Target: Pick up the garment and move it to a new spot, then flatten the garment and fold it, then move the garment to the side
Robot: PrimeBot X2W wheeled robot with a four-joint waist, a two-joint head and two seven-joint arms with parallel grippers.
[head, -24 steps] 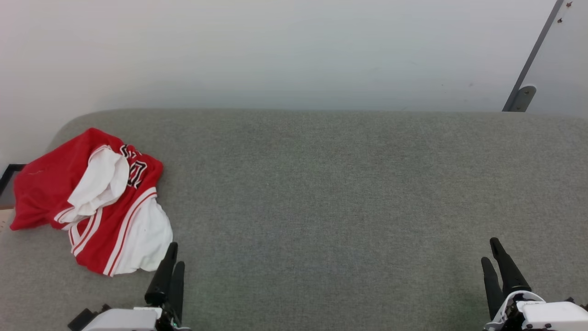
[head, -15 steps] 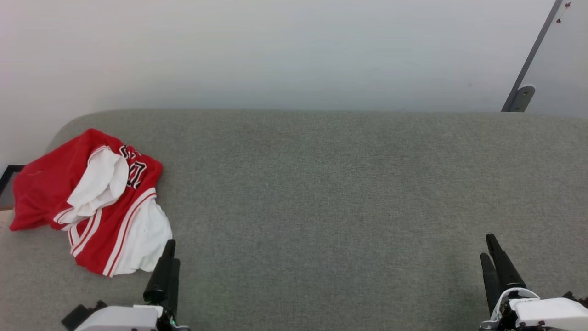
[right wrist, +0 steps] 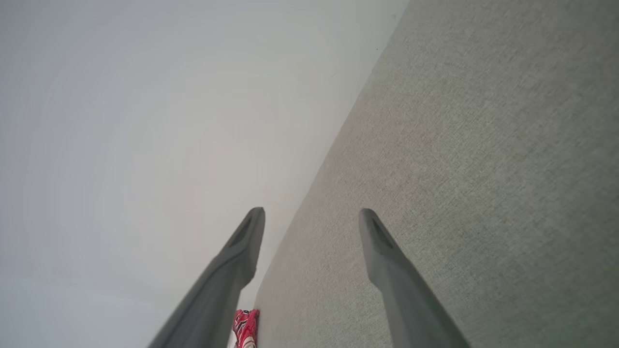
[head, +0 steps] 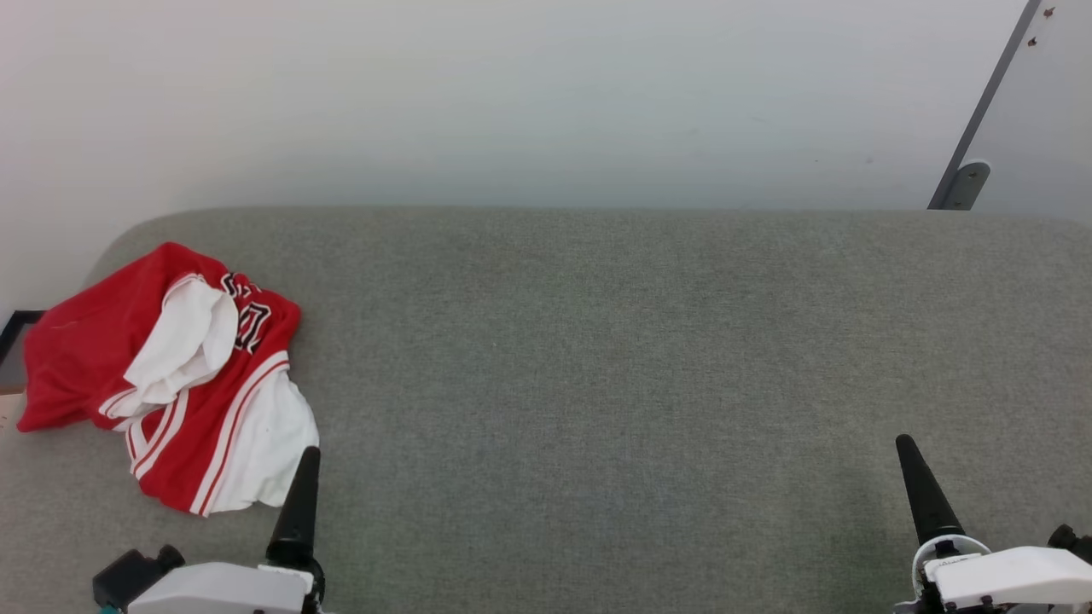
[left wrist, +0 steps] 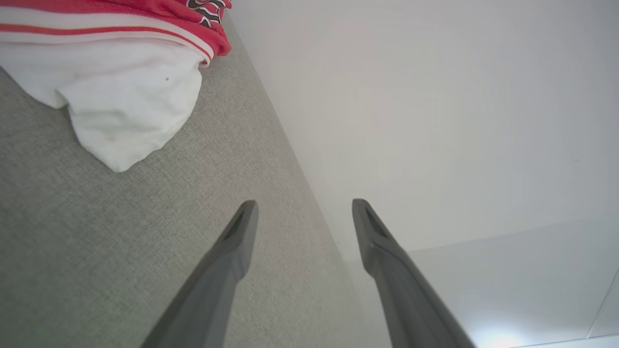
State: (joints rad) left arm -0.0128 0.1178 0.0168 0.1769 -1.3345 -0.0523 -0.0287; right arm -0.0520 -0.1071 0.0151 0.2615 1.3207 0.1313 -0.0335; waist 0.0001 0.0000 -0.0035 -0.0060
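The garment (head: 171, 375) lies crumpled at the left end of the table (head: 597, 384). It may overhang the edge there, but I cannot tell. Both my jaws stand wide open and empty, the left jaws just beside its white hem and the right jaws well apart over bare table. If I pinch only a loose top layer, the heap could unravel, trail and slide off that edge.
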